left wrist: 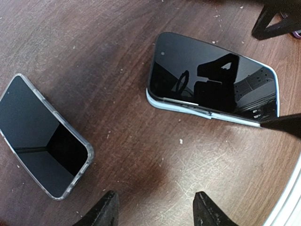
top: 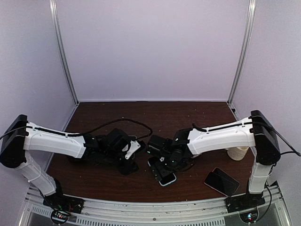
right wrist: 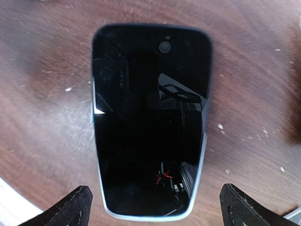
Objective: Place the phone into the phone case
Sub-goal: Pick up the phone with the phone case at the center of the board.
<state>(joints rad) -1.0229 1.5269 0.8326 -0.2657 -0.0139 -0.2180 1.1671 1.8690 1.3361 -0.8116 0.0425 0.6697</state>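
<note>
The black phone (right wrist: 150, 113) lies screen up in the light blue phone case (right wrist: 203, 155), whose rim shows along its sides and near end. In the left wrist view one long edge of the phone (left wrist: 214, 82) seems to ride slightly above the case rim (left wrist: 178, 107). My right gripper (right wrist: 155, 212) is open, its fingers (right wrist: 70, 207) standing either side of the phone's near end without touching it. My left gripper (left wrist: 157, 212) is open over bare table, short of the phone. From above, the phone (top: 164, 175) lies under the right gripper (top: 164, 165), with the left gripper (top: 128, 165) to its left.
A second phone in a clear case (left wrist: 40, 136) lies flat on the brown table (top: 141, 113), near the middle. A white cup (top: 237, 153) stands by the right arm. A black cable (top: 122, 122) loops behind the left arm.
</note>
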